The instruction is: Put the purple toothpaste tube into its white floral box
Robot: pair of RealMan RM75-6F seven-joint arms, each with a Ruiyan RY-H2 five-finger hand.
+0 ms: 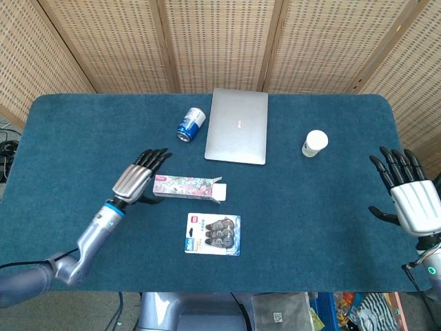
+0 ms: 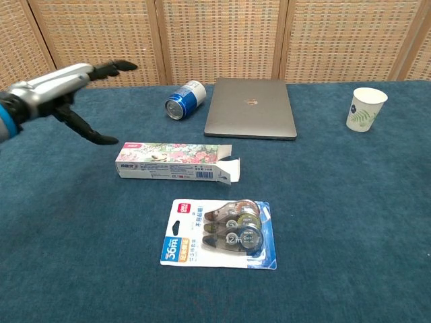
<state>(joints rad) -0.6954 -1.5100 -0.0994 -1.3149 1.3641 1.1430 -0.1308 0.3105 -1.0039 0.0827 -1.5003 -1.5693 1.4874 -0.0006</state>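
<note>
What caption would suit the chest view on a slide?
Open left hand hovers beside the floral box lying on the blue table, end flap open, near a can, laptop and paper cup.

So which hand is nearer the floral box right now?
Left. The left hand hovers open just beside the floral box; the right hand sits far off at the table's edge.

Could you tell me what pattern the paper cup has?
White with green leaves, clearest in the chest view: paper cup.

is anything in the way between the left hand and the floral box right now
Nothing visible is. The left hand hangs open just left of the white floral box, apart from it, with only bare table cloth between them. The box lies flat with its end flap open toward the right. The blue can and the correction tape pack sit off to the sides.
</note>
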